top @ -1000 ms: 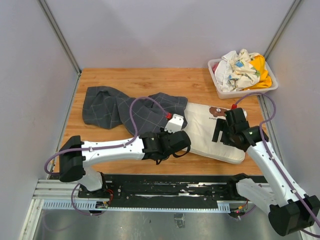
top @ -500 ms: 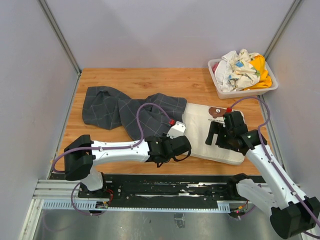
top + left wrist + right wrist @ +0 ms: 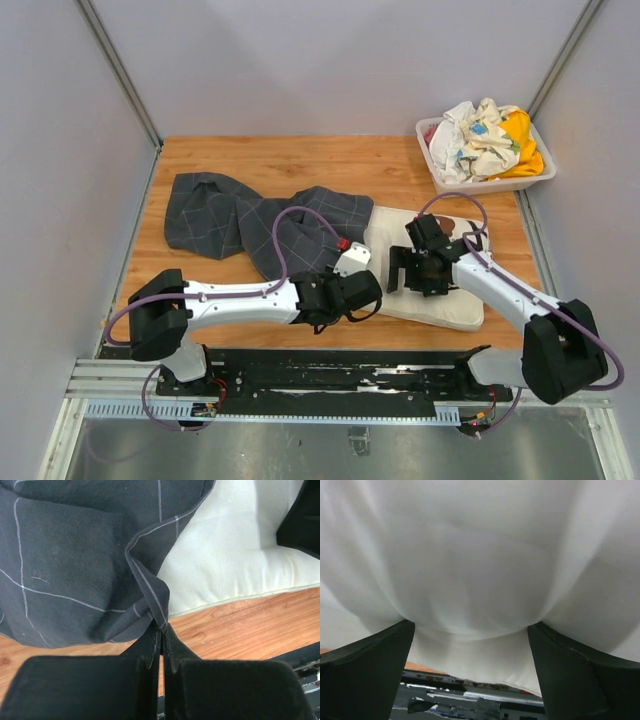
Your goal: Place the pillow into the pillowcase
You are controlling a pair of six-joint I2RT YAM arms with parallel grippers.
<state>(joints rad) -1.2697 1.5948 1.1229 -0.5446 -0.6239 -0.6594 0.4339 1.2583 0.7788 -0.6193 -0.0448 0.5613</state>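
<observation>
The dark grey checked pillowcase (image 3: 250, 225) lies crumpled at the middle left, its right end over the pillow's left end. The cream pillow (image 3: 445, 305) lies to its right, with the bear print mostly hidden by my right arm. My left gripper (image 3: 360, 292) is shut on a fold of the pillowcase edge (image 3: 150, 600), next to the pillow (image 3: 230, 560), low over the wood. My right gripper (image 3: 405, 270) is open and presses down on the pillow (image 3: 480, 555), which bulges between the wide-spread fingers (image 3: 365, 670).
A white bin (image 3: 440, 178) holding white, yellow and patterned cloths (image 3: 485, 135) stands at the back right. The wooden table (image 3: 300, 160) is walled by grey panels. A black rail (image 3: 330, 375) runs along the near edge.
My right gripper has moved left across the pillow toward the pillowcase opening. My left gripper shifted slightly nearer, still holding the pillowcase edge.
</observation>
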